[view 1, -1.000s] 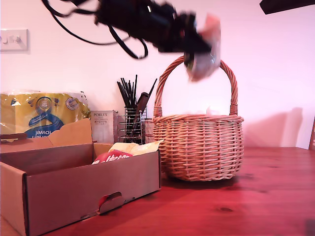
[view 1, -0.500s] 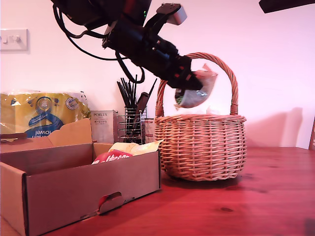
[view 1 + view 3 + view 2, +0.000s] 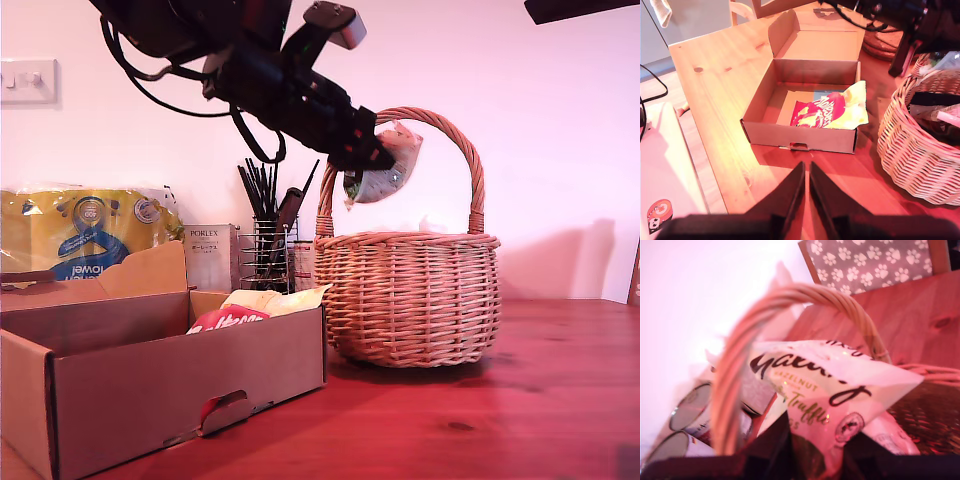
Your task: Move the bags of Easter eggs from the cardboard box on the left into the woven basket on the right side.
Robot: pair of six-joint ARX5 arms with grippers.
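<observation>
Brown corrugated card makes up the cardboard box point(image 3: 150, 385), which sits just beside the woven basket point(image 3: 410, 300), on the exterior view's left of it, on the red-toned wooden table point(image 3: 480, 420). An oval hand-hole shows in the box's near side. Inside the box, at the end nearest the basket, lies a single red and pale yellow bag point(image 3: 225, 320) with white lettering; the second wrist view shows the same bag in the box's corner closest to the basket. Behind the box stand a yellow kitchen-towel pack point(image 3: 85, 232), a grey Porlex carton point(image 3: 212, 255) and a wire holder point(image 3: 268, 255) of black sticks, all on the box side of the basket.

Above the basket, under the arch of its handle point(image 3: 440, 135), my first gripper point(image 3: 368, 160) is clamped on a pale truffle bag point(image 3: 385, 175) with dark script, which hangs clear of the rim. More packets already lie inside the basket.

My second gripper point(image 3: 806, 192) hangs over the table in front of the box, its fingers nearly together with only a thin slit between, holding nothing.
</observation>
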